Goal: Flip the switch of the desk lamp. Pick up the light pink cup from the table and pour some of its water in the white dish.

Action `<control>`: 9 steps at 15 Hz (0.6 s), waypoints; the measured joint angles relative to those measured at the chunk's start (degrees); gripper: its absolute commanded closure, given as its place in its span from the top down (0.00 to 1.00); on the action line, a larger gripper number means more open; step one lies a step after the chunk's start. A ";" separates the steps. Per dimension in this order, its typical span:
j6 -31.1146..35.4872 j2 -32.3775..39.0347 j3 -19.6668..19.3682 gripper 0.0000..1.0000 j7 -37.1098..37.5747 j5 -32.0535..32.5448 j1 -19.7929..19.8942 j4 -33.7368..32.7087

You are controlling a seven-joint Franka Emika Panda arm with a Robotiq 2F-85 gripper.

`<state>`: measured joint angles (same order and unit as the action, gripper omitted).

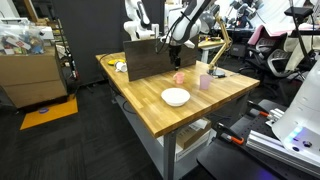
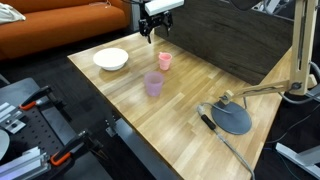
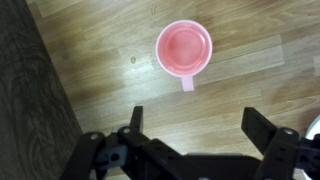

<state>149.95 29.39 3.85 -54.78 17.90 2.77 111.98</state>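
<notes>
The table (image 3: 100, 60) is pale jointed wood with a smooth, faintly sheened finish, the light pink cup (image 3: 184, 48) is smooth and matt, and the white dish (image 2: 111, 59), small in an exterior view, is perhaps glossy ceramic.

Lab: robot arms (image 1: 137, 18), office chairs (image 1: 278, 62)
</notes>
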 measured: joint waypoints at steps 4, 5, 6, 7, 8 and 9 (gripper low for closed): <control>-0.05 2.38 0.00 1.00 -0.02 0.00 -0.33 -1.24; -0.09 2.89 -0.03 1.00 -0.02 0.04 -0.37 -1.55; -0.15 3.38 -0.08 1.00 -0.02 0.06 -0.38 -1.91; -0.26 3.90 -0.19 1.00 -0.02 0.06 -0.38 -2.41; -0.40 4.50 -0.43 1.00 -0.02 0.06 -0.38 -2.97; -0.64 5.14 -0.78 1.00 -0.02 0.07 -0.37 -3.73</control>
<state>149.31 34.53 3.07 -54.81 17.97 2.39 108.25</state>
